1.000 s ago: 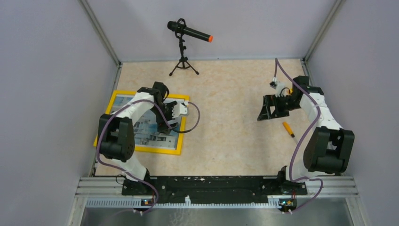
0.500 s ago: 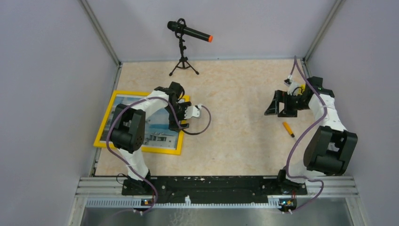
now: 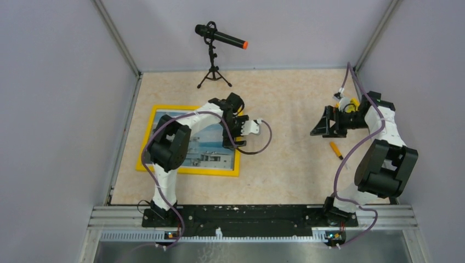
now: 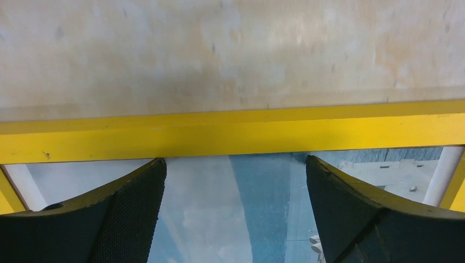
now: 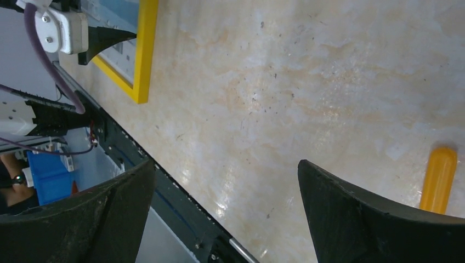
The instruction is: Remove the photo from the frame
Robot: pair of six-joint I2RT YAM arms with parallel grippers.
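With the left jaws spread wide and gripping nothing, both dark fingers (image 4: 126, 219) low over the glazed face of the photo (image 4: 263, 208); impossible to tell whether touching it. Just past the fingertips, toward 12 o'clock in the left wrist view, one yellow bar of the frame (image 4: 230, 134), then bare desk (image 4: 230, 55). From overhead, poised at the middle of the frame's 3 o'clock side, at the end of the left arm (image 3: 170, 145) bent across the print. As for the frame itself, lying flat and face up at about 9 o'clock on the desk, with the photo seated inside the yellow border. With the right jaws likewise wide apart and empty, fingers (image 5: 98, 219) hanging above bare desk at about 3 o'clock, well apart from the frame. Close by, toward 5 o'clock from them in the overhead view, an orange-handled screwdriver flat on the desk. At 12 o'clock, near the back wall, a microphone on a tripod (image 3: 219, 37).
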